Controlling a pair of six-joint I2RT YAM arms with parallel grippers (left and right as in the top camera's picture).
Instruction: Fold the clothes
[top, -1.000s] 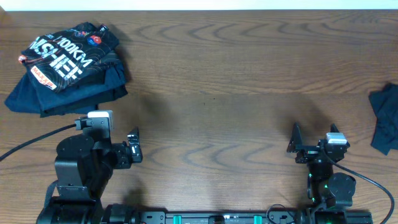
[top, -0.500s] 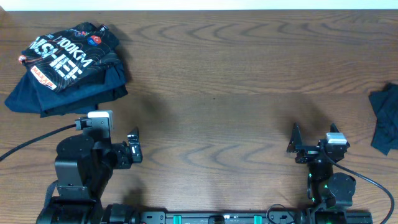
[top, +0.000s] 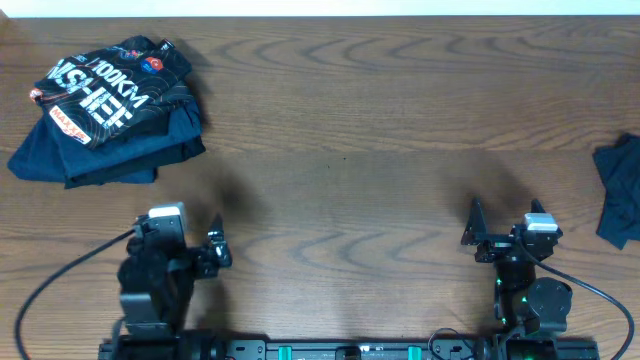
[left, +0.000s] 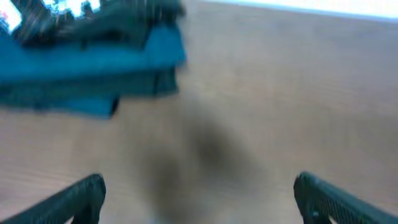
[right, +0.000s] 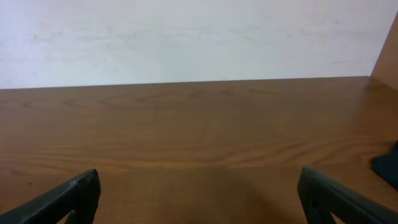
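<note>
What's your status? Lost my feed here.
Left claw open, empty. Right claw open, empty. Black T-shirt on dark pile, far left corner; loose dark garment at right edge. Nothing in between.

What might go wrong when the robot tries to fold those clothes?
The black T-shirt lies bunched on top of a blue garment, so the open left pincer might pinch both and drag the whole pile along. The dark cloth runs out of the overhead picture on the right, so the open right pincer may catch only a corner and leave it crumpled.
</note>
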